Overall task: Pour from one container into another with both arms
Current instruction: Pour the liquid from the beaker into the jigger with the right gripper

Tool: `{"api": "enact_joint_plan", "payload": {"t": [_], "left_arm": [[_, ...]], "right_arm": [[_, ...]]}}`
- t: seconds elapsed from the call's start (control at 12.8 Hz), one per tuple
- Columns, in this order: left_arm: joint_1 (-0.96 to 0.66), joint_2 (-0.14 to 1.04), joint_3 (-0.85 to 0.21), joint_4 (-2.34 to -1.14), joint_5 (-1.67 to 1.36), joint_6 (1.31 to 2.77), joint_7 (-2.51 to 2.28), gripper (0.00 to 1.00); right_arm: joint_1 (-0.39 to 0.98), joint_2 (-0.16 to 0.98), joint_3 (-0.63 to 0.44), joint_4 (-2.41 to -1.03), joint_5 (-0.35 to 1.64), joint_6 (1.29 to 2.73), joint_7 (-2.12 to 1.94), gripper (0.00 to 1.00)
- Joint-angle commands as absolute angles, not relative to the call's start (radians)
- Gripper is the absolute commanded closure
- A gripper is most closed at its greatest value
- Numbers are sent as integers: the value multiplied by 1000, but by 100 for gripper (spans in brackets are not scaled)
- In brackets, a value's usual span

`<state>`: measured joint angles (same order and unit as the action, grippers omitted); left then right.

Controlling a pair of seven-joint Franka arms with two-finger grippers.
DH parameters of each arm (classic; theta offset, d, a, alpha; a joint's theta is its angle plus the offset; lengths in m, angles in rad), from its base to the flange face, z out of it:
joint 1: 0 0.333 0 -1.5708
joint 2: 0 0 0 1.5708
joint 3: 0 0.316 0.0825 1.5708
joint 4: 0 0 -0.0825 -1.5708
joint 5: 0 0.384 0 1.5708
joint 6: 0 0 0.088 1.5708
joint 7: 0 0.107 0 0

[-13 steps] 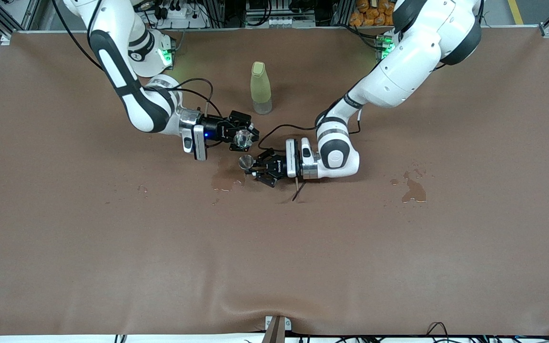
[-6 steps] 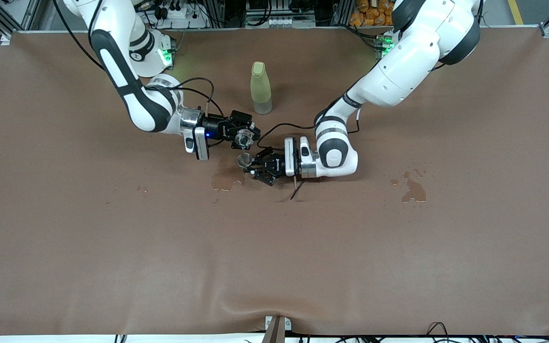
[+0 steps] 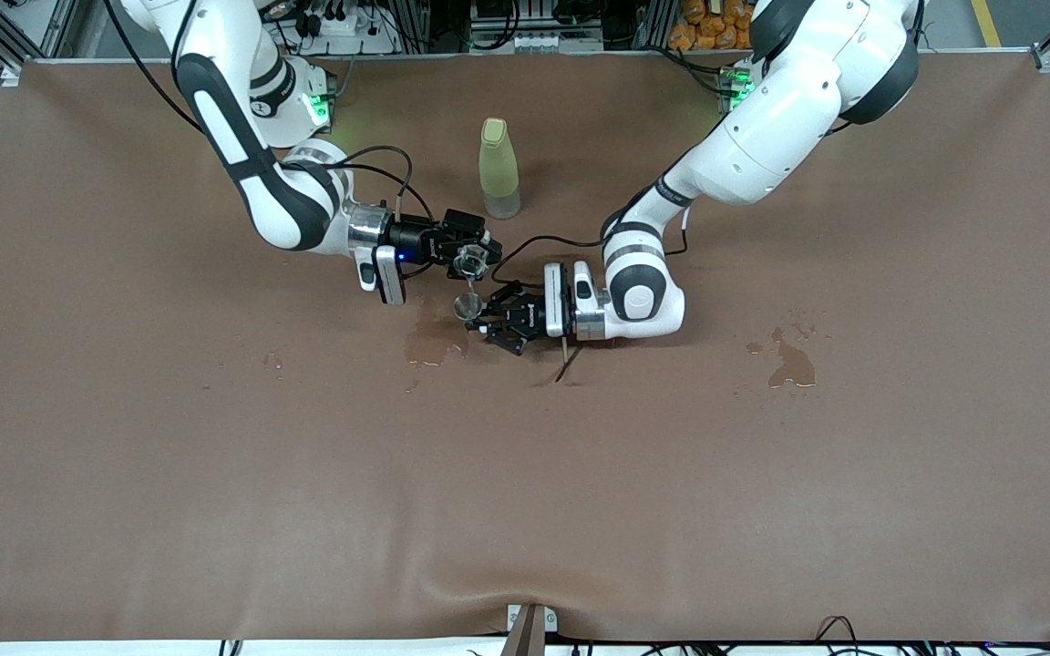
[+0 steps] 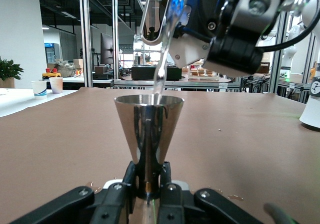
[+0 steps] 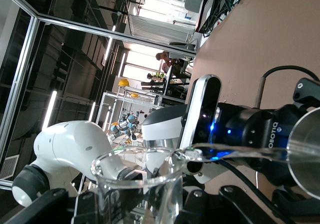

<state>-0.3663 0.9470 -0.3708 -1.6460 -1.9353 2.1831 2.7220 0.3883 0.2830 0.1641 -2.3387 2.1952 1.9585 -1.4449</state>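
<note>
My left gripper (image 3: 486,321) is shut on the waist of the silver jigger (image 3: 467,307), holding it upright just above the table. In the left wrist view the jigger (image 4: 149,129) stands between the fingers (image 4: 121,184). My right gripper (image 3: 479,258) is shut on the clear glass cup (image 3: 468,265), tilted over the jigger. A thin stream of clear liquid (image 4: 161,69) falls from the cup's spout into the jigger's rim. In the right wrist view the glass cup (image 5: 140,184) fills the foreground and the stream (image 5: 240,153) runs to the jigger (image 5: 307,154).
A tall yellow-green bottle (image 3: 499,169) stands on the brown table (image 3: 525,474), farther from the front camera than both grippers. A wet patch (image 3: 432,344) lies under the jigger and another (image 3: 794,364) toward the left arm's end. A cable (image 3: 571,363) trails below the left wrist.
The right gripper tipped the glass cup further and brought it closer over the jigger. The left gripper held the jigger still. Liquid now streams between them.
</note>
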Motion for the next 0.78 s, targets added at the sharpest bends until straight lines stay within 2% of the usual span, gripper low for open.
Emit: {"api": "enact_joint_plan", "payload": {"t": [0.0,0.7], "left_arm": [[-362,948,-374,-1655,-1983,2171,2806,100],[-357,945,-374,-1667,-1982,2171,2810,100]], "right_arm": [[388,250,173,-2349,2218,1971,-1393,100],[387,250,175,-2345,2220,1973,-1293,100]]}}
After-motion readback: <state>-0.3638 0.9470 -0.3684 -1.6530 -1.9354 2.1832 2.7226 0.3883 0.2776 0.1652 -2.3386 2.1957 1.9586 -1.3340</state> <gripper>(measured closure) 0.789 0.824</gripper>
